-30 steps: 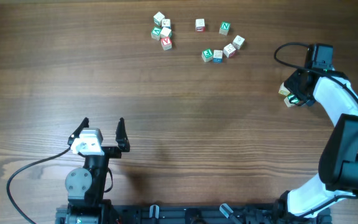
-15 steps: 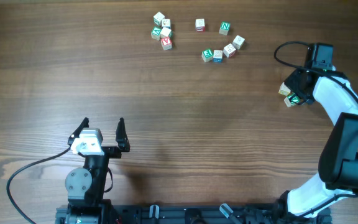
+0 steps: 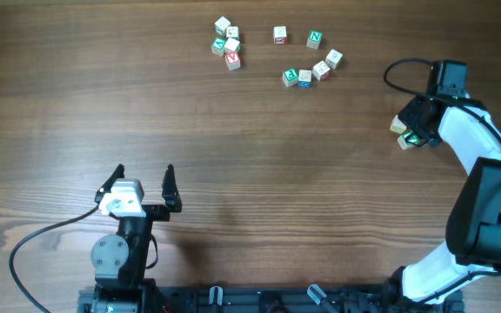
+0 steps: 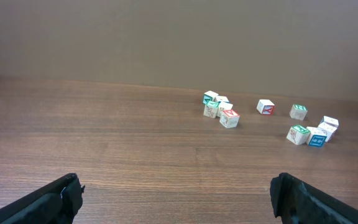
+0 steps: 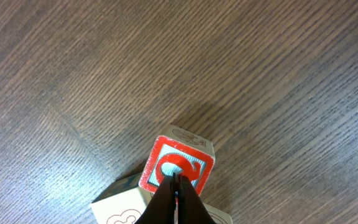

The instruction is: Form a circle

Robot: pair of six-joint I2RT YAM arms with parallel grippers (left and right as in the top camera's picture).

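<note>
My desk point(image 3: 259, 165) looks like brown wood with a fine streaked grain, smooth and matt. The blocks point(image 3: 304, 77) seem pale bare wood with painted faces. The red-faced block point(image 5: 188, 160) has a slightly glossy print. My right gripper point(image 5: 176, 182) is matt black plastic, and my arm shell point(image 3: 464, 143) is smooth white plastic.

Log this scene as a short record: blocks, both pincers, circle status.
surface: wood table
far blocks: tight cluster; six more in a loose arc
blocks by right arm: red block, pale block beside it
left pincer: open, holding nothing, far from all blocks
right pincer: shut, tips at the red block's top face
circle: not formed
</note>
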